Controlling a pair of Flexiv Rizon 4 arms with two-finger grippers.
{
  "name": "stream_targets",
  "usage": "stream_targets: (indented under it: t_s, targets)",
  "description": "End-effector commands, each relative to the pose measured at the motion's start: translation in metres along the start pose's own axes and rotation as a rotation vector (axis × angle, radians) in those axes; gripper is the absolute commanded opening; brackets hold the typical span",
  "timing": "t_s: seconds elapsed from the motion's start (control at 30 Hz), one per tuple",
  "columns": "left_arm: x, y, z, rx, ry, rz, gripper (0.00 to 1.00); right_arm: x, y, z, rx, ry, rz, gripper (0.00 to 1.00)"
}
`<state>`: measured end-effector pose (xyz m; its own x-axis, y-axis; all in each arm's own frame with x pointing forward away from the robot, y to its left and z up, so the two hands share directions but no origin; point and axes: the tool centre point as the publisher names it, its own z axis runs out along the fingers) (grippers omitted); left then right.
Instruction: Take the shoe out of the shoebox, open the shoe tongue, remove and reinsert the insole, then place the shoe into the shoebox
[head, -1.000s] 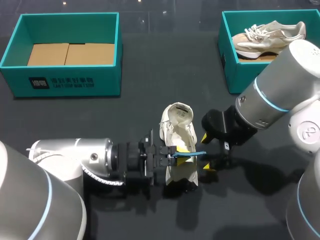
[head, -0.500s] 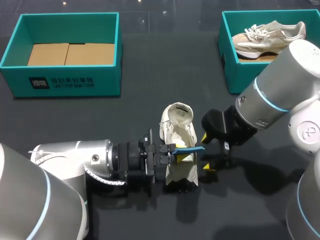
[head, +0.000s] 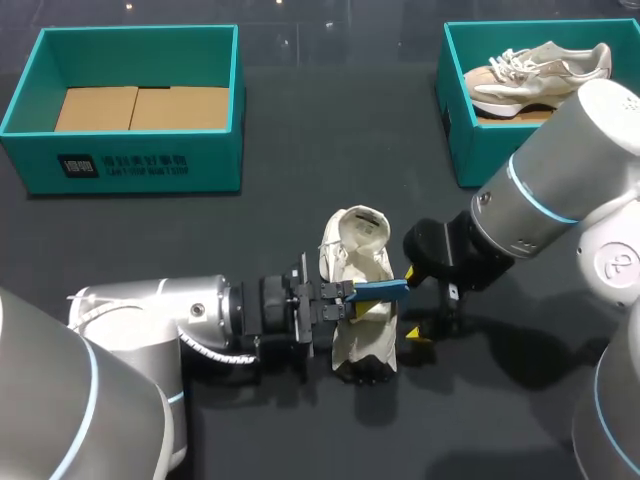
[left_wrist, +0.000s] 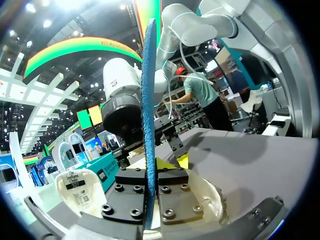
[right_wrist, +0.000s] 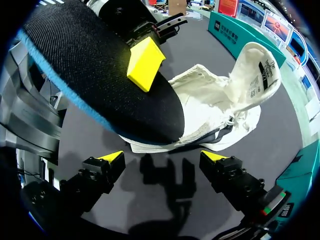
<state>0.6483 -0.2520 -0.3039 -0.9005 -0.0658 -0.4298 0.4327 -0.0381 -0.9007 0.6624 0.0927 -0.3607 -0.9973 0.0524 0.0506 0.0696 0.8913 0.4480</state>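
Observation:
A white shoe (head: 360, 305) lies on the dark table in the middle of the head view, its tongue folded open towards the far side. My left gripper (head: 343, 293) is shut on a blue-edged insole (head: 380, 290), which it holds just above the shoe's opening. In the left wrist view the insole (left_wrist: 148, 100) stands edge-on between the pressed jaws of the left gripper (left_wrist: 150, 170), with the shoe tongue (left_wrist: 82, 192) beside it. My right gripper (head: 414, 305) stands open just right of the shoe. In its own view the right gripper (right_wrist: 164, 157) faces the shoe (right_wrist: 220, 105), with the insole's black face (right_wrist: 100, 80) above it.
A teal shoebox (head: 130, 150) with cardboard inside stands at the back left. A second teal box (head: 460, 130) at the back right holds another pale shoe (head: 540, 70).
My left gripper has kept the insole above the shoe and shifted slightly right. The right arm has not moved.

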Motion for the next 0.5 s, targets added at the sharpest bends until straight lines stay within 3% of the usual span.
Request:
stream_targets:
  t_s: [0.03,0.5]
  targets:
    - [0.0,0.004,0.002,-0.008,0.005,0.009,0.0,0.001,0.0,0.001,0.001,-0.003,0.001,1.0]
    - [0.001,0.019,-0.009,-0.069,0.004,0.042,0.0,0.001,0.0,0.001,0.001,-0.003,0.001,1.0]
